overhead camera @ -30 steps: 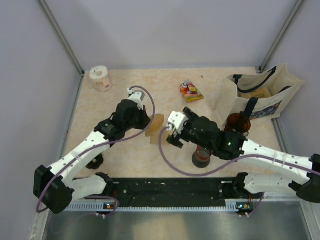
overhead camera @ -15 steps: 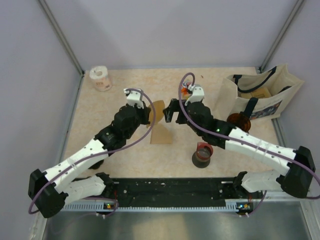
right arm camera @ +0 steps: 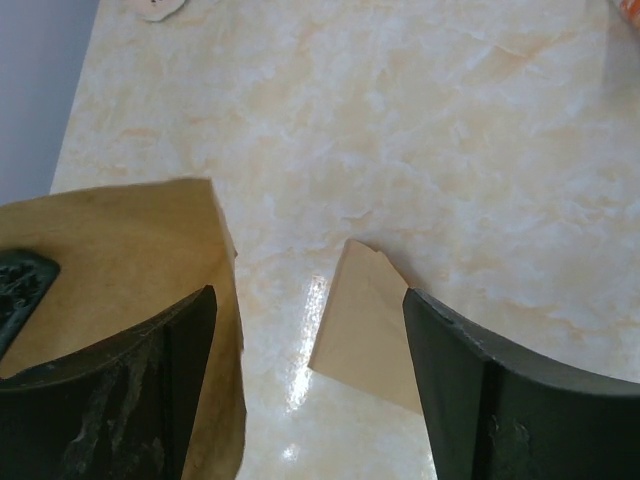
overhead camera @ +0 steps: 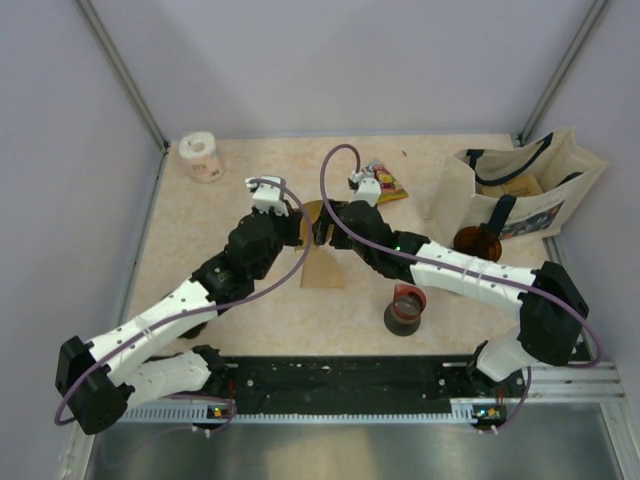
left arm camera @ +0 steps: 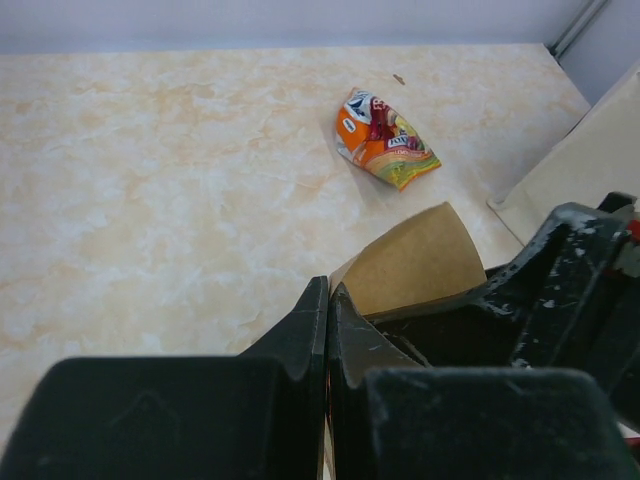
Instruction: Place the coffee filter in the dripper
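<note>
"Over the middle of the table, which step is in hand?"

"A handover, I'd judge. The left gripper (left arm camera: 328,300) is pinched closed on the brown coffee filter (left arm camera: 415,262), which it holds up off the table. The right gripper (right arm camera: 308,300) has its fingers spread at the filter's free edge and grips nothing (a second filter (right arm camera: 365,325) lies flat below)."

"And next?"

"The right fingers should close on that edge without crumpling it. Then the filter goes right to the dripper (overhead camera: 476,243)."

The right fingers (right arm camera: 480,400) have swung over to the raised coffee filter (right arm camera: 120,240), narrowing.
</note>
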Available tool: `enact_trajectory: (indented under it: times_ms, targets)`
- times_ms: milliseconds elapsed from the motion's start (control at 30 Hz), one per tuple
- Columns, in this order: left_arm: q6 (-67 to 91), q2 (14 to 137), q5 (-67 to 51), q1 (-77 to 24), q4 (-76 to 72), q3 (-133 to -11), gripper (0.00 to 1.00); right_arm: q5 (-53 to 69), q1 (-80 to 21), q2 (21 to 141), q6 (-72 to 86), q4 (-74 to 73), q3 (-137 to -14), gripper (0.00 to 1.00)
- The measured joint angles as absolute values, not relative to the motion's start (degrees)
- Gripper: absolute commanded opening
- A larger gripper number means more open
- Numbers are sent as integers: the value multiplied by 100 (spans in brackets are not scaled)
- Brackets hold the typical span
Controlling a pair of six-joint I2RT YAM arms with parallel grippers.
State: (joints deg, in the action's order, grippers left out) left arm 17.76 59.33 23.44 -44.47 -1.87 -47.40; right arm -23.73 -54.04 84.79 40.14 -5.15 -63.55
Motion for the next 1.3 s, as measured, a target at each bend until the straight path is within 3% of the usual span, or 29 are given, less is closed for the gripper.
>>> enact_trajectory:
  times_ms: [167, 600, 833, 900, 1000, 1300]
  targets:
    - [1804, 5826, 2388, -4456, -242, -4661, 0, -2392, -5404, 8632, 4139, -510, -6337, 45]
    - [1857, 5575, 2707, -4578, -217, -4320, 0, -2259, -5459, 8034, 4466, 121, -5527, 17]
    - [1907, 5566, 2611, -4587, -296, -4296, 0, -2099, -5459, 7950, 4296, 198, -5463, 17]
    - [1929, 5594, 2519, -4563, -298, -4296, 0, -2093, -5457, 7950, 4185, 167, -5463, 20]
    - [1938, 5623, 2303, -4525, -314, -4296, 0, -2097, -5446, 7950, 4047, 51, -5470, 35]
    - [1962, 5732, 1925, -4508, -539, -4294, 0, -2123, -5424, 7924, 3894, -204, -5520, 42]
